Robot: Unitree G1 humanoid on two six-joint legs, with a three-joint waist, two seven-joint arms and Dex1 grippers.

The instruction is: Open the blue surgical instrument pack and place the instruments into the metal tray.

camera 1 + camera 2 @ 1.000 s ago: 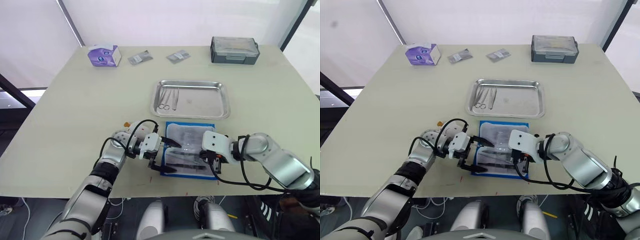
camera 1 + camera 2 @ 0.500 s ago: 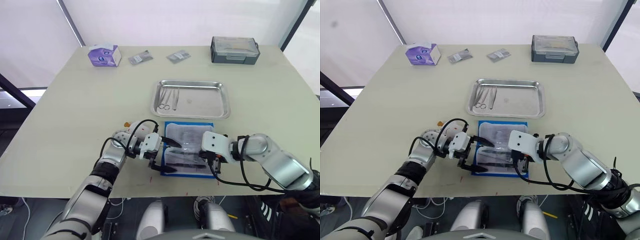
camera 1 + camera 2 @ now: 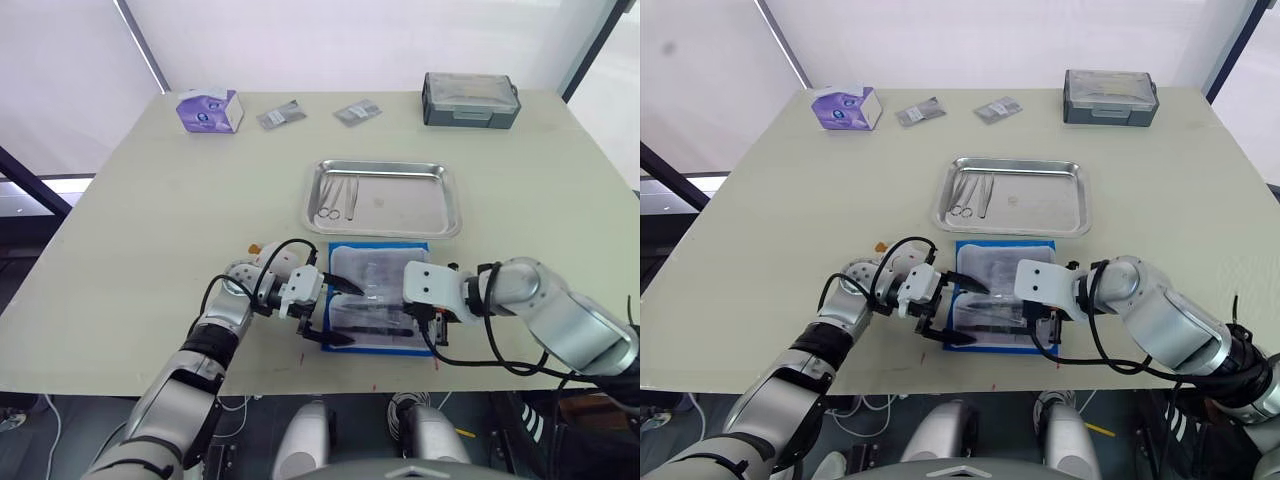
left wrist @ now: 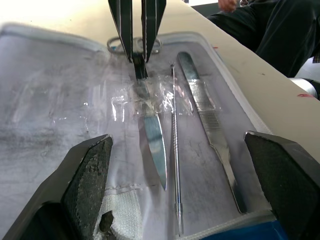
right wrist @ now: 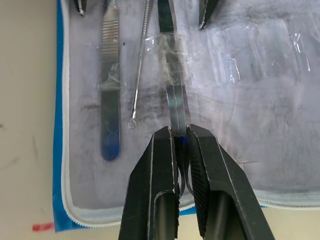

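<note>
A robotics test lab staged as a surgical prep station; pale beige rectangular table (image 3: 150, 230), shiny silver rectangular metal tray (image 3: 381, 229), white curtain backdrop (image 3: 330, 40).

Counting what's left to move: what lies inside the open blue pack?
Three instruments lie on the blue pack's grey lining; the right pincer grips the scissors, covering their ring handles.

The blue surgical instrument pack (image 3: 377, 296) lies open just near of the metal tray (image 3: 381, 197), which apparently holds two instruments (image 3: 338, 198) at its left.
</note>
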